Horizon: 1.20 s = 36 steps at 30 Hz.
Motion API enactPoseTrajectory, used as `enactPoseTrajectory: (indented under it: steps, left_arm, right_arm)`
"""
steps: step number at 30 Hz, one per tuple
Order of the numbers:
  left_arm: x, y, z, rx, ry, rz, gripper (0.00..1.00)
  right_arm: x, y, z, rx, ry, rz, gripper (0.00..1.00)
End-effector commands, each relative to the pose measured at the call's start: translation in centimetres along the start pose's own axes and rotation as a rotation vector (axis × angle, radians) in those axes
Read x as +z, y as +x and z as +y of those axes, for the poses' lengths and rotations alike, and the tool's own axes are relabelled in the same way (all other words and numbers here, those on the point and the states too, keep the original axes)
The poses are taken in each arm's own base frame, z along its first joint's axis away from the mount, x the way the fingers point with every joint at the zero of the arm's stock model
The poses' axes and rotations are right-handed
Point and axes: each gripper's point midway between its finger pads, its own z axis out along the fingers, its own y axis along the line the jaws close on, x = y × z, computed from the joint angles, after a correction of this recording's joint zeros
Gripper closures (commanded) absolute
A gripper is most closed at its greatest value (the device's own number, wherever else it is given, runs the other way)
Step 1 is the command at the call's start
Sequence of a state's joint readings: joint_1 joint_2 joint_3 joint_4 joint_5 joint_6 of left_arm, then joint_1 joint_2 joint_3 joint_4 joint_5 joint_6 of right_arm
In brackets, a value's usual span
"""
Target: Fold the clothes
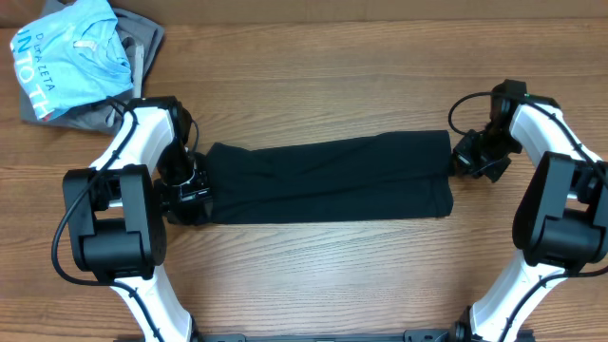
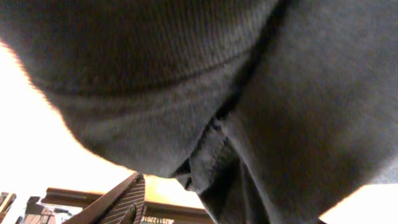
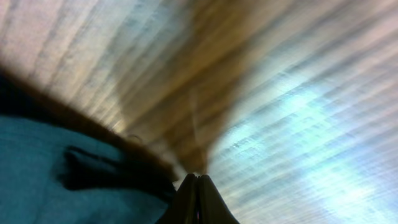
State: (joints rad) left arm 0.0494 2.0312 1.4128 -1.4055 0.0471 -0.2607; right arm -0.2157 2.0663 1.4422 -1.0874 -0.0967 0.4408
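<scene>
The clothes [image 1: 328,179], a plain black garment, lie on the wooden table [image 1: 323,275] as a long band folded lengthwise. My left gripper [image 1: 193,190] is at the band's left end. In the left wrist view black cloth [image 2: 186,81] fills almost everything. One ribbed finger [image 2: 127,196] shows far off to the lower left with bright table between it and the cloth, so the jaws stand apart; the other finger is hidden. My right gripper [image 1: 467,160] is at the right end, fingertips [image 3: 198,180] pressed together on nothing, the cloth [image 3: 74,180] just to their left.
A light blue shirt with white lettering [image 1: 68,57] lies on grey garments [image 1: 144,38] at the back left corner. Both arm bases stand at the table's front edge.
</scene>
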Motion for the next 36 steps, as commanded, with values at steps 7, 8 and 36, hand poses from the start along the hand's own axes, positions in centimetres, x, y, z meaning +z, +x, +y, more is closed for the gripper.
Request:
enactPoseTrajectory:
  steps: [7, 8, 36]
  left_arm:
    - [-8.2, -2.6, -1.0, -0.009, 0.027, -0.192, 0.48]
    - [-8.7, -2.8, -1.2, -0.004, 0.028, -0.212, 0.49]
    - [2.3, -6.0, -4.5, 0.068, 0.118, -0.263, 0.96]
  right_arm:
    - [-5.1, -1.5, 2.0, -0.095, -0.071, -0.016, 0.96]
    - [-5.1, -1.1, 2.6, -0.131, -0.098, -0.001, 0.95]
    - [2.9, 4.1, 5.2, -0.23, -0.04, 0.03, 0.96]
